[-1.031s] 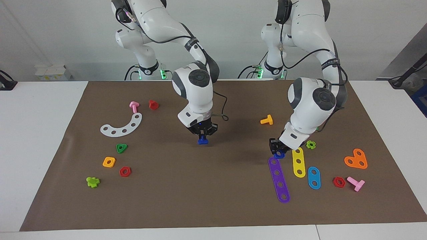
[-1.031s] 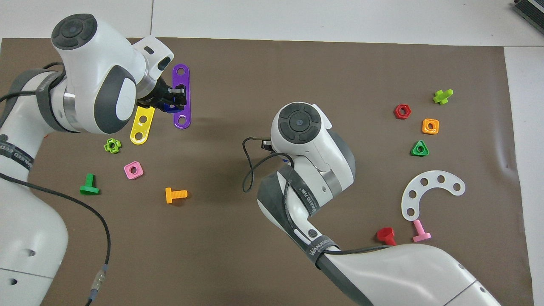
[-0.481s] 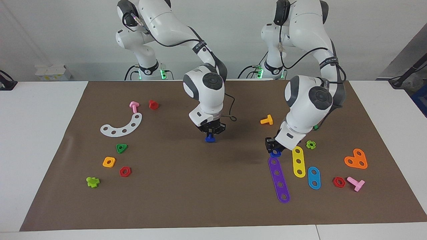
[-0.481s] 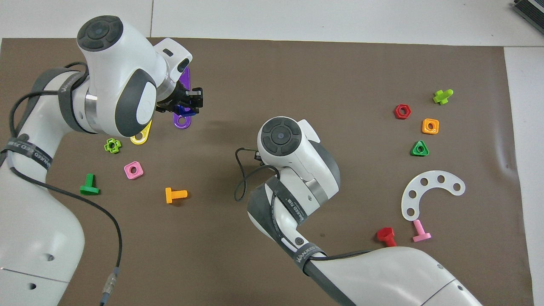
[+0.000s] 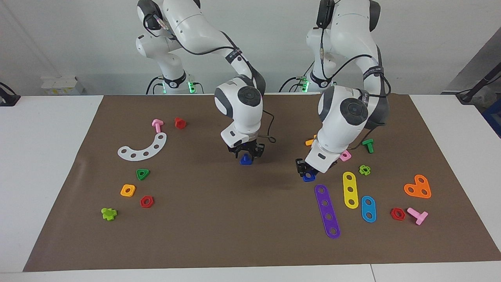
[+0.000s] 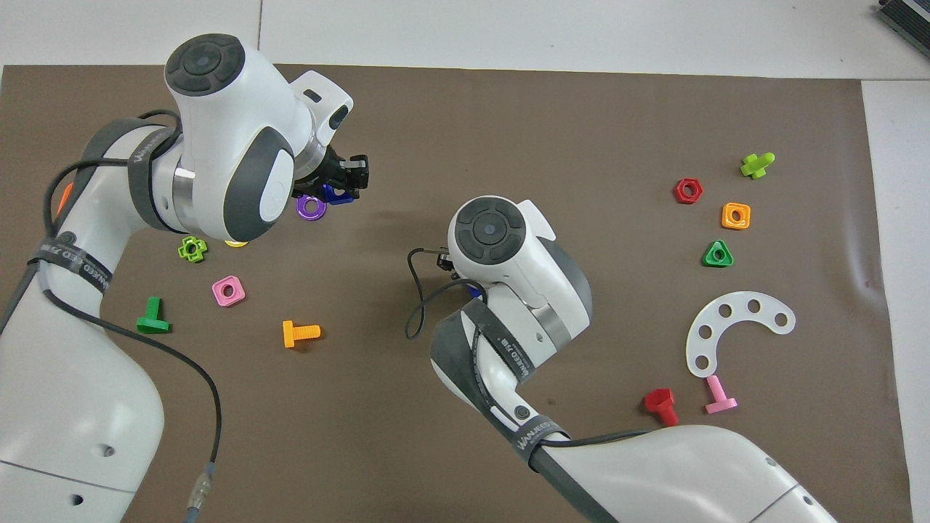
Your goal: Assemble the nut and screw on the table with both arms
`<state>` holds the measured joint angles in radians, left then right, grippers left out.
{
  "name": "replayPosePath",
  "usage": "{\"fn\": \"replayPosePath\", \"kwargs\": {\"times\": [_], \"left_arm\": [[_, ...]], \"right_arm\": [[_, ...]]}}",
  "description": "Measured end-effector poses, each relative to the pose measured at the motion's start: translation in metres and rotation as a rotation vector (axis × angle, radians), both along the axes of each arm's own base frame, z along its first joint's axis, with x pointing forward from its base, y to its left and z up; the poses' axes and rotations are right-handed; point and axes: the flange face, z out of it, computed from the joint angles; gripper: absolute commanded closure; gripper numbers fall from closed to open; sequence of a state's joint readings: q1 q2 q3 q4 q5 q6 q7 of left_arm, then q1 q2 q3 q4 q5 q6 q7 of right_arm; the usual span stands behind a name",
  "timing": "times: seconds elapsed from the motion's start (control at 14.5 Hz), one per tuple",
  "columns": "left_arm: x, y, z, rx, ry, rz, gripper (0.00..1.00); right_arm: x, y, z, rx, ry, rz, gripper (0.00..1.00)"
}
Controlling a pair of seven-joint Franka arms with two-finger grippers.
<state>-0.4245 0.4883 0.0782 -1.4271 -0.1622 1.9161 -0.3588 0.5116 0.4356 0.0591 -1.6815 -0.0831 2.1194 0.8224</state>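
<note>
Left arm has swung in toward the middle of the table since a second ago, carrying the nut point(image 5: 309, 178) away from the end of the purple strip point(image 5: 327, 211). The left gripper point(image 5: 303, 169) is clamped on that nut, up over bare brown mat point(image 5: 235, 235). The right gripper point(image 5: 246, 152) has only drifted a bit and hangs over the mat's centre with the screw point(image 5: 245, 159) right at its tips. Honestly can't tell if it's gripping the screw or has let go.

Head count of the loose stuff:
- three flat strips: purple, yellow point(image 5: 350, 190), blue point(image 5: 368, 208)
- two red hex nuts point(image 5: 146, 201) point(image 5: 398, 214)
- two pink screws point(image 5: 157, 125) point(image 5: 417, 215)
- two lime cross pieces point(image 5: 109, 213) point(image 5: 364, 170)
- one each: white curved strip point(image 5: 143, 148), orange heart plate point(image 5: 418, 186), green triangle nut point(image 5: 143, 174), orange square nut point(image 5: 128, 190), pink square nut point(image 5: 345, 156), red screw point(image 5: 179, 123), green screw point(image 5: 368, 145), orange screw point(image 5: 312, 141)
</note>
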Motion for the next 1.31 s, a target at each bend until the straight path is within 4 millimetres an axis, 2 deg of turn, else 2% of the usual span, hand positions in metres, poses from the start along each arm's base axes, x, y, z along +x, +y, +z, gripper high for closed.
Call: {"fn": "replayPosePath", "kwargs": {"times": [0.14, 0.28, 0.55, 0.76, 0.83, 0.96, 1.31], "left_arm": [[-0.008, -0.023, 0.002, -0.003, -0.008, 0.021, 1.00], [-0.021, -0.058, 0.004, -0.012, -0.024, 0.048, 1.00], [-0.056, -0.125, 0.000, -0.017, -0.022, 0.091, 1.00], [-0.080, -0.164, -0.019, -0.016, -0.018, 0.113, 1.00], [-0.086, -0.171, -0.024, -0.014, -0.015, 0.116, 1.00], [-0.096, -0.179, -0.034, -0.003, -0.001, 0.111, 1.00], [-0.118, -0.190, -0.060, 0.033, 0.039, 0.085, 1.00]], "right_arm": [[0.016, -0.049, 0.042, 0.007, -0.026, 0.027, 0.00], [0.020, -0.106, 0.079, -0.001, -0.018, 0.056, 0.00], [0.012, -0.209, 0.124, 0.002, -0.017, 0.093, 0.00], [0.005, -0.282, 0.151, 0.004, -0.006, 0.155, 0.00], [0.004, -0.298, 0.159, 0.004, -0.016, 0.178, 0.00], [0.002, -0.313, 0.174, 0.002, -0.028, 0.204, 0.00], [0.001, -0.313, 0.230, 0.001, -0.022, 0.213, 0.00]]}}
